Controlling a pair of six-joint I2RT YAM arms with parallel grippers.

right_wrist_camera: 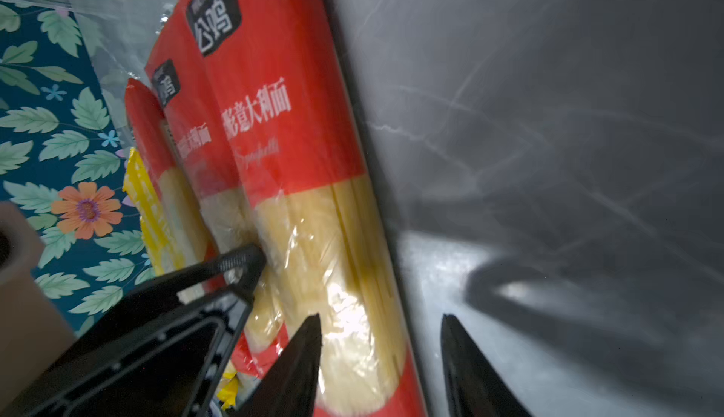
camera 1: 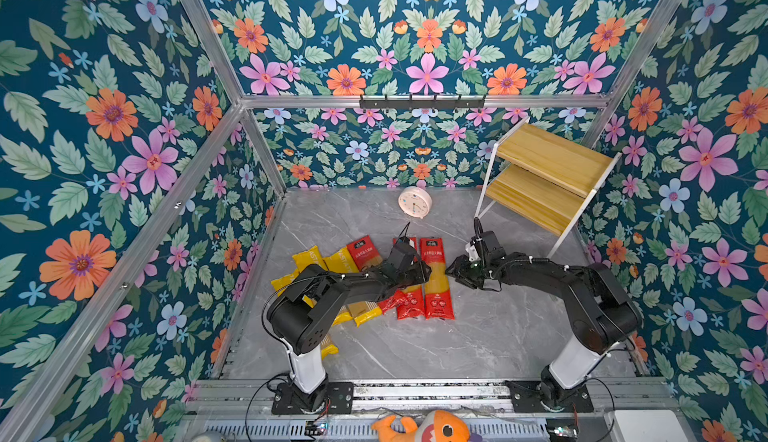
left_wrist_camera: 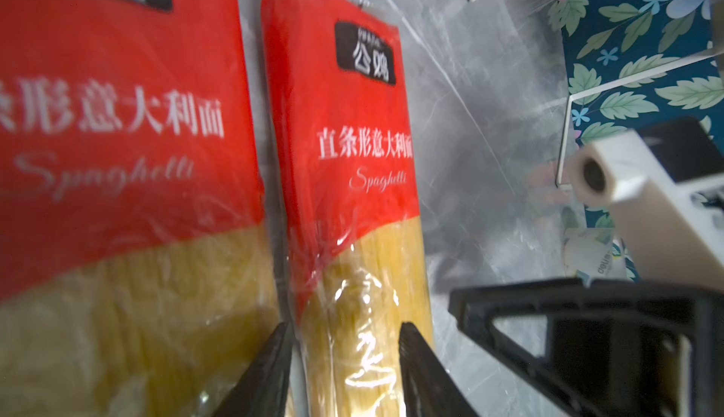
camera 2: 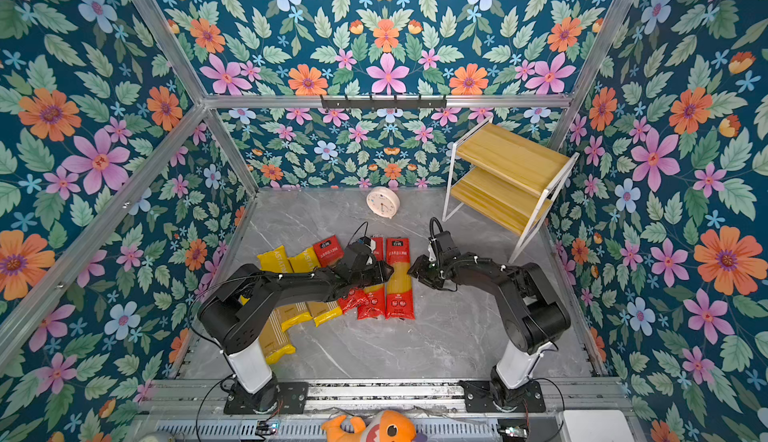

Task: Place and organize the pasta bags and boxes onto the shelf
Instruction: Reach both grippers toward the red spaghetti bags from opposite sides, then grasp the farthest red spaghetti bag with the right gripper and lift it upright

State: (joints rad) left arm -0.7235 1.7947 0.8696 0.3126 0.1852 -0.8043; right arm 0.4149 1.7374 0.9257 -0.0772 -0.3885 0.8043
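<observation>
Red spaghetti packet [camera 1: 435, 253] lies on the grey marbled tabletop [camera 1: 478, 336], nearest of six to the wooden two-tier shelf [camera 1: 548, 170], yet well apart from it. Left gripper [left_wrist_camera: 344, 340]: fingers astride its clear middle, pinch not discernible. Right gripper [right_wrist_camera: 378, 340]: jaws apart over its shelf-side edge.

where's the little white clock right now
In both top views the clock sits at the back of the grey table, near the middle, just left of the shelf and behind the red pasta packets.

Three red packets [camera 1: 434, 253] [camera 1: 411, 305] [camera 1: 362, 251], three yellow packets [camera 2: 284, 352] [camera 2: 296, 318] [camera 2: 328, 314], one shelf [camera 1: 552, 157], one clock [camera 1: 414, 202] and two arms [camera 1: 332, 286] [camera 1: 552, 269] are counted.
</observation>
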